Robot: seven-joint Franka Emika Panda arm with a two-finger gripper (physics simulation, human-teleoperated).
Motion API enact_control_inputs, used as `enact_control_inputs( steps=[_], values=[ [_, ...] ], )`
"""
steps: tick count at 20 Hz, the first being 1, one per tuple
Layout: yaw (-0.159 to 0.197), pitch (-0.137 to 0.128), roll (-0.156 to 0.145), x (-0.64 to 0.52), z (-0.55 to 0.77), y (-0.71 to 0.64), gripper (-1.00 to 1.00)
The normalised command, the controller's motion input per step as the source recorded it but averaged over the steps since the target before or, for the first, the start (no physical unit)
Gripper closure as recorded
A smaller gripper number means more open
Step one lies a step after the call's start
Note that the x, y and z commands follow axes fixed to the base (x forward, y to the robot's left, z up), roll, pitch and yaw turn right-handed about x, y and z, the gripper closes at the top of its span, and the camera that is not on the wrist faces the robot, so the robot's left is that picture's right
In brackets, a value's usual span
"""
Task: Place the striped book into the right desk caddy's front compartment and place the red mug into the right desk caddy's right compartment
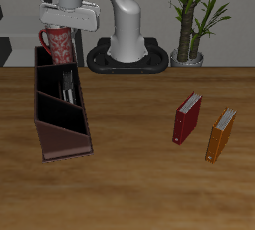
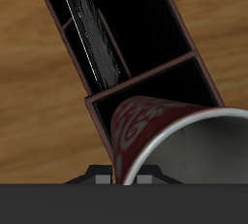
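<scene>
The claw [image 1: 62,27] grips the red mug [image 1: 58,44] by its rim, upright with its mouth up, just above the caddy's [image 1: 60,110] square end section. Beyond it, the striped book [image 2: 95,34] stands on edge in a middle section, lengthwise along the caddy.

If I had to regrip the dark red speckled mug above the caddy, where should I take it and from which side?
Take the dark red speckled mug by its rim wall, coming straight down from above. It hangs upright under the gripper over the long maroon-brown caddy, mouth open, handle sticking out sideways.
</scene>
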Motion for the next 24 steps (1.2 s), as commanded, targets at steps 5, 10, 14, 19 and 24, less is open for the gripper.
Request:
enact_control_inputs(
  steps=[5, 10, 14, 19, 24],
  values=[
    [-0.015, 0.021, 0.013, 0.04, -0.13, 0.05, 1.00],
    [-0.015, 0.015, 0.006, 0.03, -0.14, 0.02, 1.00],
    [-0.035, 0.009, -0.021, 0.04, -0.10, -0.07, 1.00],
    [-0.031, 0.001, -0.019, 0.03, -0.03, -0.11, 1.00],
    [-0.027, 0.008, -0.015, 0.05, -0.05, -0.05, 1.00]
  ],
)
